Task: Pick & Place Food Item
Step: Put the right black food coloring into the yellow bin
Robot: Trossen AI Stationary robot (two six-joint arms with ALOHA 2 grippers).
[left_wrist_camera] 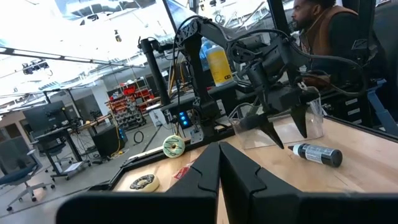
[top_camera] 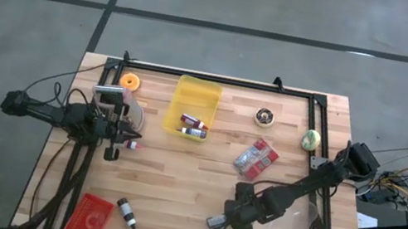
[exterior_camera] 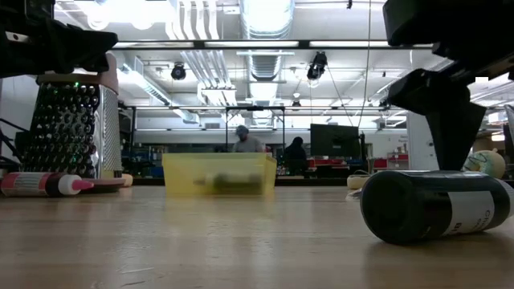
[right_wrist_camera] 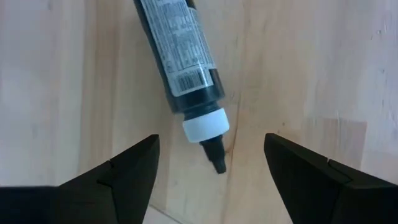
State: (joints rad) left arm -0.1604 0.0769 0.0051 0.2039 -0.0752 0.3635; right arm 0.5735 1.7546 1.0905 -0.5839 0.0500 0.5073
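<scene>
A dark bottle (right_wrist_camera: 180,56) with a printed label, white collar and black nozzle lies on its side on the wooden table, near the front right in the high view (top_camera: 215,221). My right gripper (right_wrist_camera: 211,155) hangs open just above it, pointing steeply down. One finger stands on each side of the nozzle end, touching nothing. The low view shows the bottle (exterior_camera: 434,205) under this gripper (exterior_camera: 450,120). My left gripper (left_wrist_camera: 221,168) is shut and empty, held level above the table's left side (top_camera: 124,129).
A yellow bin (top_camera: 193,106) with two tubes stands at the far middle. Red-and-white packets (top_camera: 255,157), a dark-iced toy donut and a green-iced toy donut lie far right. A grater (top_camera: 110,98), pink tube (top_camera: 131,145), red basket (top_camera: 87,216) and small bottle (top_camera: 126,212) occupy the left.
</scene>
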